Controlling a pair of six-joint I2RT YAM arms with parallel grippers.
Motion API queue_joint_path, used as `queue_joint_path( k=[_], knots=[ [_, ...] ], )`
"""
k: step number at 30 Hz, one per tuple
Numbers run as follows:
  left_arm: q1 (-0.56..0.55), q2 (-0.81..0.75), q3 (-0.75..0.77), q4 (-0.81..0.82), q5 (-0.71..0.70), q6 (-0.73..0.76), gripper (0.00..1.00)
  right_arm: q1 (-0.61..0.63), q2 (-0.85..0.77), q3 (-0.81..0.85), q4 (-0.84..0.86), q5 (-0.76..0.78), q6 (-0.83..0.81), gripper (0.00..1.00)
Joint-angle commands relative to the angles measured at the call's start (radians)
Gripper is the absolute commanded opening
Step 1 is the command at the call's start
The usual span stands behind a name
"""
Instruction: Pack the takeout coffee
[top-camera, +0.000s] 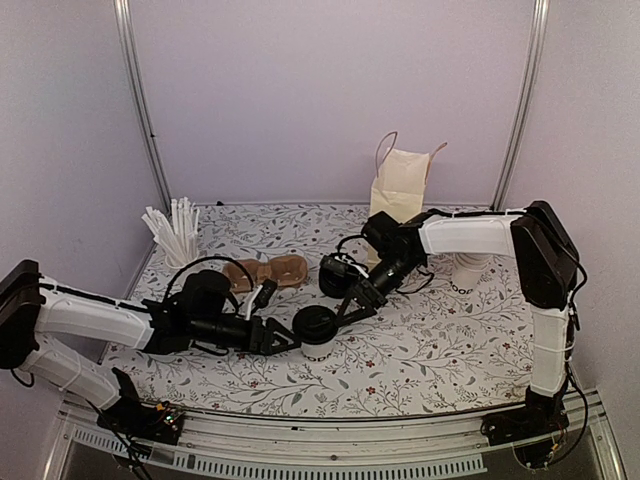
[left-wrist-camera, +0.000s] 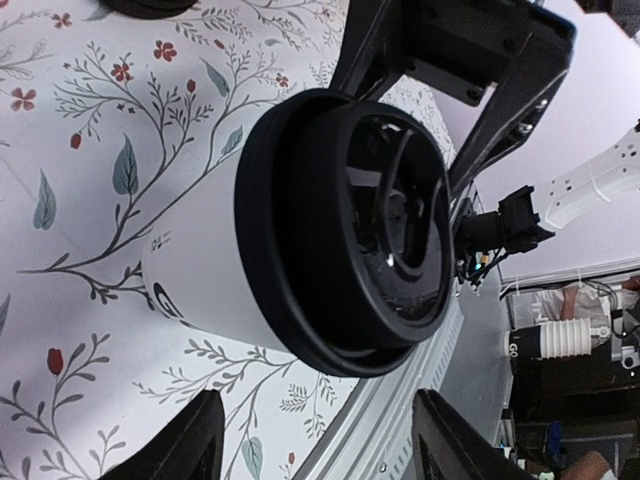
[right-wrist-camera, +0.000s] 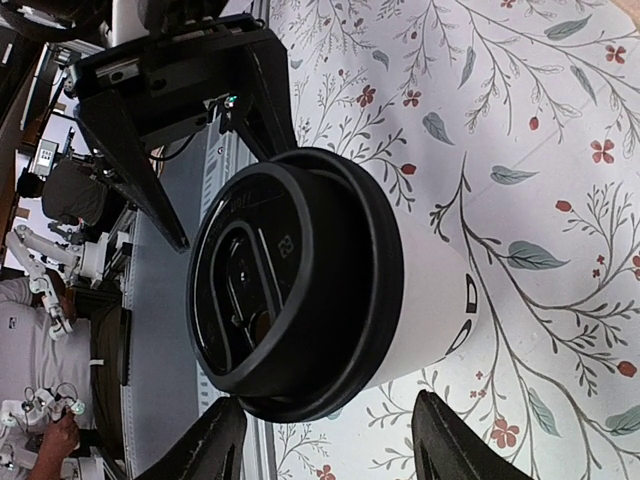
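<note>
Robot arms close in on a coffee order: a takeout coffee (top-camera: 318, 349) stands upright near the middle of the table (top-camera: 440, 350), with one arm reaching in from each side. The cup is smooth white paper, tapering toward its base. Its glossy black plastic lid (top-camera: 316, 323) has a rim that overhangs the wall.

The left fingers (left-wrist-camera: 195, 440), black and wedge-shaped, are spread apart with the cup just ahead of them and neither pad on it. The right fingers (right-wrist-camera: 450, 440) likewise stand apart, one to each side of the lid, and no grip can be seen.

The wrist views show what the overhead camera does not: the lid's moulded recess and raised ring. Dark lettering (right-wrist-camera: 468, 302) curls round the paper near the base. Each wrist view also catches the opposite arm's black fingers flanking the far side of the cup.

Only the overhead view takes in the rest:
- a cream paper bag (top-camera: 398, 195) with twisted cord handles, upright at the back
- a white cup of straws (top-camera: 178, 228) at the left
- a brown moulded-pulp cup carrier (top-camera: 265, 272) lying flat near the left arm
- a ribbed stack of white cups (top-camera: 467, 272) behind the right arm

The table wears a pale cloth printed with grey leafy sprigs and small red flowers.
</note>
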Motion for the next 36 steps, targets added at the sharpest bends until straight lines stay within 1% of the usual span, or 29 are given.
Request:
queue_joint_path(
  k=[1,6,17,28,32,36],
  knots=[
    [0.040,-0.048,-0.032,0.060,0.029,-0.060,0.65,-0.002,0.037,0.030,-0.006,0.014,0.013,0.59],
    [0.082,-0.049,-0.074,0.143,0.046,-0.128,0.63,-0.002,0.050,0.038,-0.005,0.021,0.021,0.58],
    [0.120,0.023,-0.085,0.248,0.083,-0.176,0.60,-0.002,0.049,0.035,-0.004,0.030,0.019,0.58],
    [0.150,0.125,-0.093,0.263,0.093,-0.197,0.59,-0.002,0.069,0.039,-0.004,0.017,0.016,0.58],
    [0.163,0.189,-0.096,0.267,0.127,-0.207,0.59,-0.002,0.093,0.046,-0.006,0.009,0.016,0.58],
    [0.164,0.228,-0.068,0.142,0.128,-0.177,0.58,-0.002,0.114,0.051,-0.001,0.005,0.025,0.57]
  ],
)
